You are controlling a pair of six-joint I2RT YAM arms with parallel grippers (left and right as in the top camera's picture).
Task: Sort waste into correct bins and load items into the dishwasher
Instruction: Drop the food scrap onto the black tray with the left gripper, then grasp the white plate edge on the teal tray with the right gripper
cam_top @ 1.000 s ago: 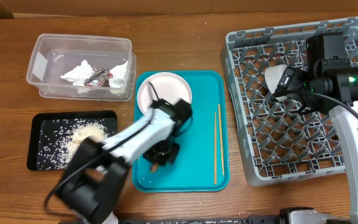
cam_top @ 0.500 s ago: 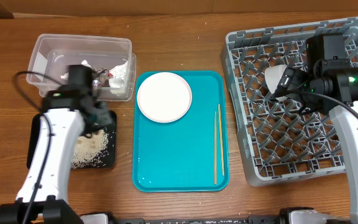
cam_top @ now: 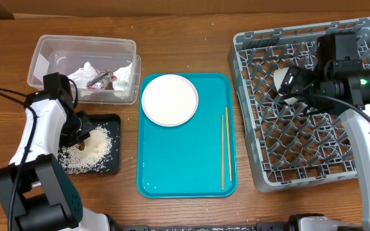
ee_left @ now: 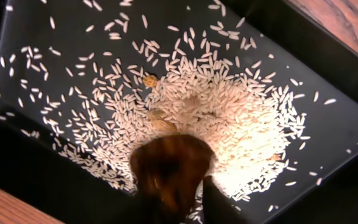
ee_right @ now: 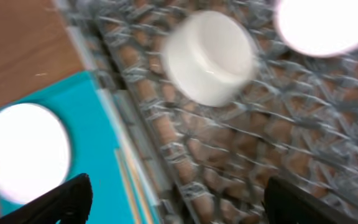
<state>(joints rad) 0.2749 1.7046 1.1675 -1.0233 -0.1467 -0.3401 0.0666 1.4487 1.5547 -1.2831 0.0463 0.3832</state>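
Observation:
My left gripper hangs over the black tray of scattered rice. In the left wrist view it is starting to let go of a blurred brown food scrap just above the rice pile. My right gripper is open and empty above the grey dish rack; its fingers are spread wide. A white cup lies in the rack below it. A white plate and a pair of chopsticks lie on the teal tray.
A clear plastic bin with crumpled wrappers stands behind the black tray. A second white dish sits in the rack. The plate and the chopsticks also show in the right wrist view.
My left arm has swung from the teal tray to the black rice tray, carrying the brown scrap. My right gripper has shifted slightly over the rack.

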